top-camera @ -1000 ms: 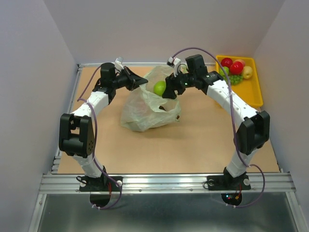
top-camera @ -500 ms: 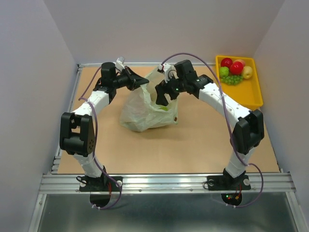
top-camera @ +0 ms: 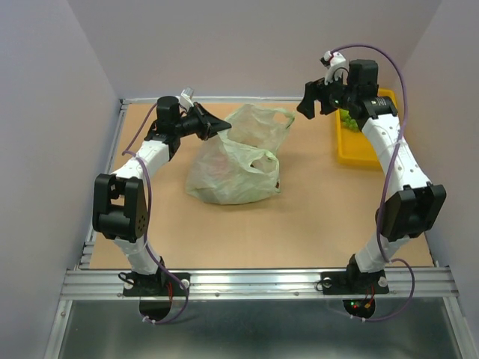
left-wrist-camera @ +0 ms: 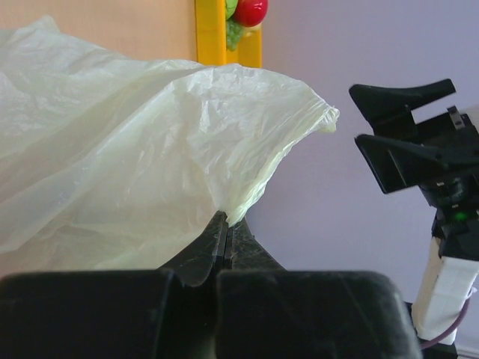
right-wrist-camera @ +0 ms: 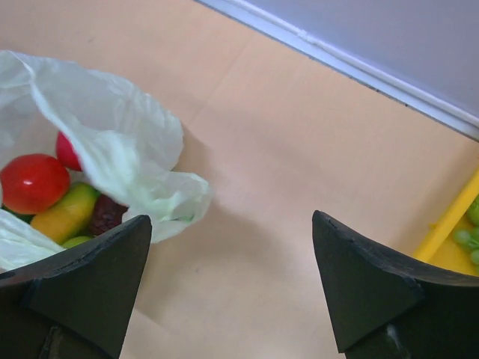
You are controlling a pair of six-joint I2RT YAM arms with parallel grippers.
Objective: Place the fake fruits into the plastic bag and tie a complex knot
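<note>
The filling looks partly done. Several fruits already sit inside the bag: a red one, a yellow-green one and a dark one show through its mouth in the right wrist view. Grapes and a red fruit are in the tray, and the arm hides how many more lie there. No knot has been started, so that whole step is left. The bag lies slumped on the table left of the tray and well apart from it. It is thin, crinkled and pale green, its mouth opens toward the tray side, and one handle hangs loose there. The left gripper is clamped on the bag's rim on the side away from the tray, lifting it into a peak. The right gripper hangs raised between bag and tray, nearer the tray, its fingers spread wide with nothing between them.
</note>
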